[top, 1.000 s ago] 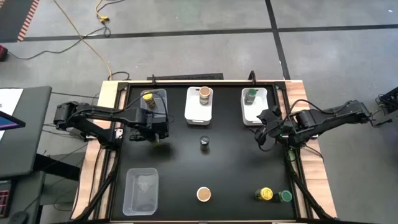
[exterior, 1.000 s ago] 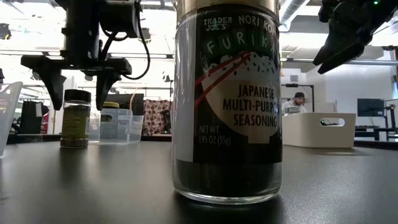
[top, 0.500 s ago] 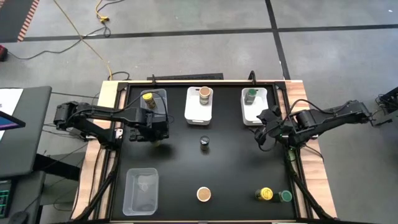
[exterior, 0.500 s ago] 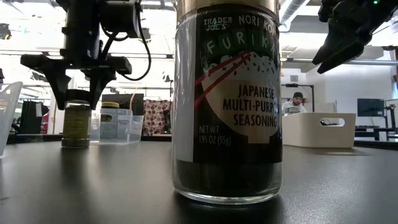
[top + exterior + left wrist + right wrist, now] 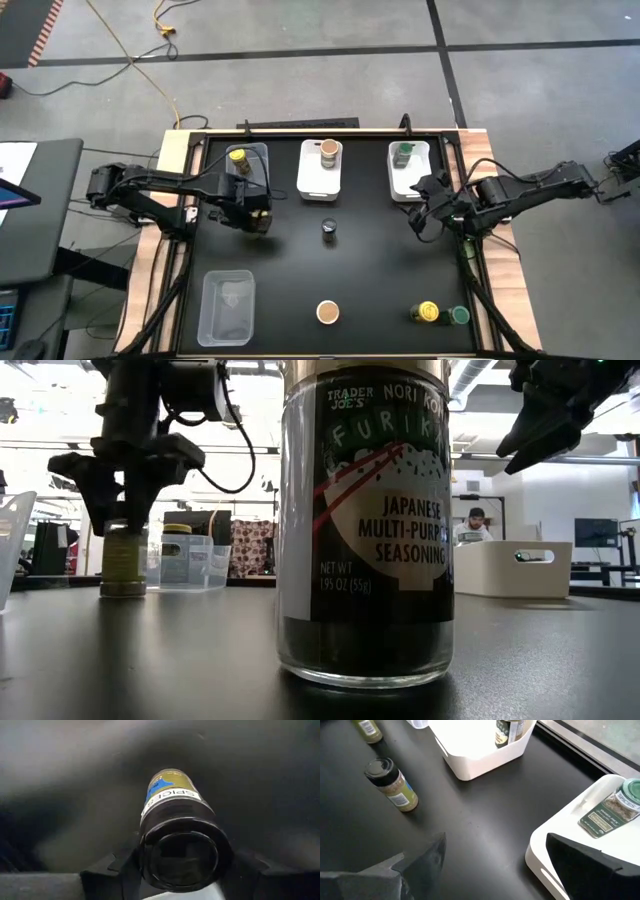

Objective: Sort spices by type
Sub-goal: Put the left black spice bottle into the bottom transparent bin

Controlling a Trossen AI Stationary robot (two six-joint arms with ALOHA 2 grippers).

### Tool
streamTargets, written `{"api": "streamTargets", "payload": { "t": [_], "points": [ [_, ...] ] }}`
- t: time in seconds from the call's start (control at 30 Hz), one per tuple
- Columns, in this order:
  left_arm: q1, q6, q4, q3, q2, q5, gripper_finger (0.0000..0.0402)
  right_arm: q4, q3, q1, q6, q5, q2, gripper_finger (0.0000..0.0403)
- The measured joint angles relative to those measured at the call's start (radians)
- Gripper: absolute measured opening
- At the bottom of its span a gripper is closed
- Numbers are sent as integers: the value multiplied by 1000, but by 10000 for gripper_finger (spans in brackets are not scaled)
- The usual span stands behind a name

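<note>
My left gripper (image 5: 257,221) stands low over the black tabletop (image 5: 370,270) near its left edge, and my fingers (image 5: 107,870) press both sides of a small dark-capped glass spice jar (image 5: 180,837) that stands upright on the surface. Just behind it sits the clear plastic bin (image 5: 247,170) holding a yellow-topped jar (image 5: 238,158), so room that way is tight; toward the table's middle the surface lies open up to a lone dark grey-topped jar (image 5: 329,230). The white middle bin (image 5: 320,167) holds a tan-topped jar (image 5: 329,150). My right gripper (image 5: 424,212) hangs with jaws spread wide beside the white right bin (image 5: 409,170), which holds a green-topped jar (image 5: 404,153). Along the near edge stand an empty-looking clear tub (image 5: 227,307), a tan-lidded jar (image 5: 328,312), a yellow-lidded jar (image 5: 428,312) and a green-lidded jar (image 5: 459,315).
</note>
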Motion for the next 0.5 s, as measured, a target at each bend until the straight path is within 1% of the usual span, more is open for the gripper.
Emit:
{"api": "streamTargets", "payload": {
  "t": [0.1,0.2,0.33,0.4,0.5],
  "points": [
    [0,243,0,0,0,32,196,0,0,0,0,0,0,372],
    [0,488,1,0,0,38,196,0,0,0,0,0,0,372],
    [0,846,1,0,0,76,197,2,0,0,0,0,0,372],
    [-2,979,0,0,0,77,198,7,0,0,0,0,0,372],
    [-2,1131,0,0,0,69,198,25,0,0,0,0,0,372]
  ]
}}
